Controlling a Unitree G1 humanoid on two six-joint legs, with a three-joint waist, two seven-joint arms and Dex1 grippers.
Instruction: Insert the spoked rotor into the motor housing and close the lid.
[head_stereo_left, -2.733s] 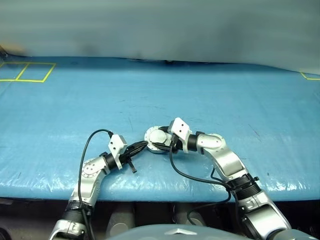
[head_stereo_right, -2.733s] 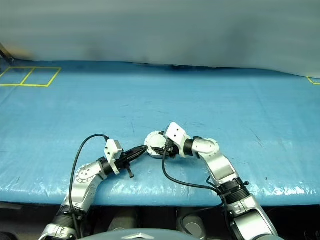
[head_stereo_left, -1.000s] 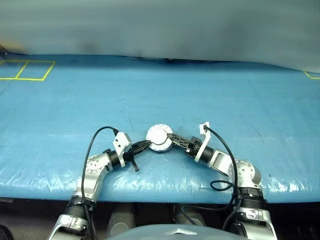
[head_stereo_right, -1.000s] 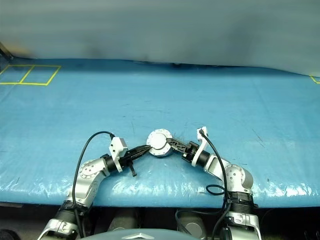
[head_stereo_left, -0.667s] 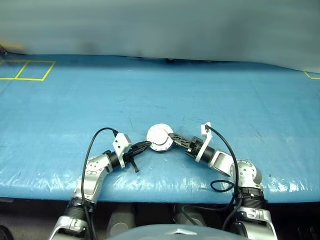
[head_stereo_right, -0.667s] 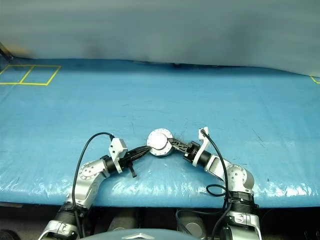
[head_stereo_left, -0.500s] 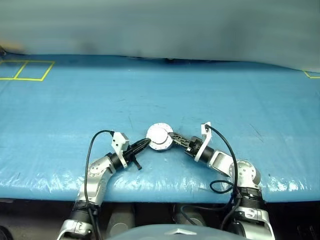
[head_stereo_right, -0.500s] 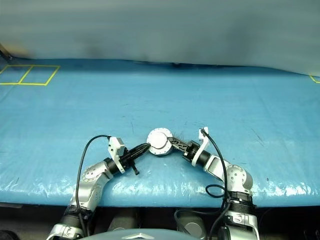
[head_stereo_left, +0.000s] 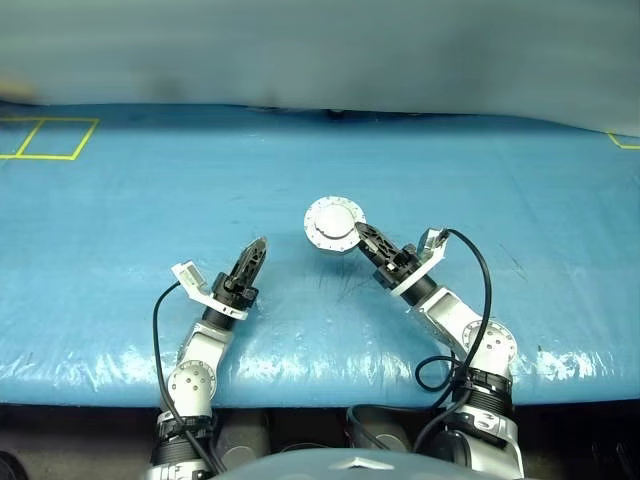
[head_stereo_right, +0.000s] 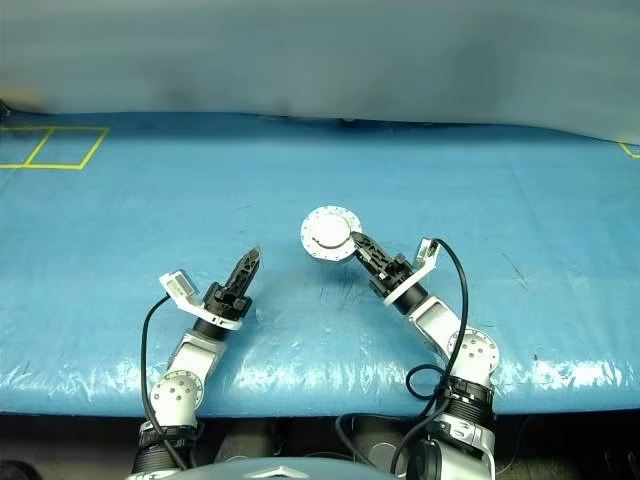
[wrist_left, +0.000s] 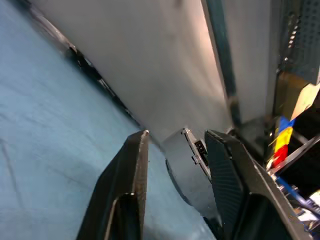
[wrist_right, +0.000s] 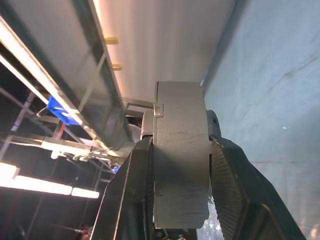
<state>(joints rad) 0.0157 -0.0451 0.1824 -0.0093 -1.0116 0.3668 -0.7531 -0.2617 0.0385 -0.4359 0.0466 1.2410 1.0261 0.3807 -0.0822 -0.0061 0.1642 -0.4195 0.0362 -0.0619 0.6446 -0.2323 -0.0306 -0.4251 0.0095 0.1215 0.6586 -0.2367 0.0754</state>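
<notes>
Both arms have risen from the blue tarpaulin-covered table (head_stereo_left: 120, 220) since a second ago; the round silver-grey motor housing (head_stereo_left: 335, 224), its plain grey lid with raised centre circle (head_stereo_right: 329, 229) shut on top, has gone up with the right gripper (head_stereo_left: 362, 238), while the left gripper (head_stereo_left: 254, 254) has drawn back empty and is opening; the left gripper's black ribbed fingers (wrist_left: 131, 180) now stand apart with nothing between them, and in the left wrist view the housing shows beyond them, well clear; the right gripper's jaws are clamped across the housing's thick rim, as the right wrist view shows edge-on, a seam line marking where lid meets cup; the spoked rotor cannot be seen and is presumably shut inside; judged from this, insertion and closing look done, and the step in hand is lifting or presenting the closed unit; the next move likely calls for setting it level on the table and releasing it gently, since the smooth metal rim could slip from a two-finger pinch; the table's plastic skin is glossy and wrinkled near its front edge.
</notes>
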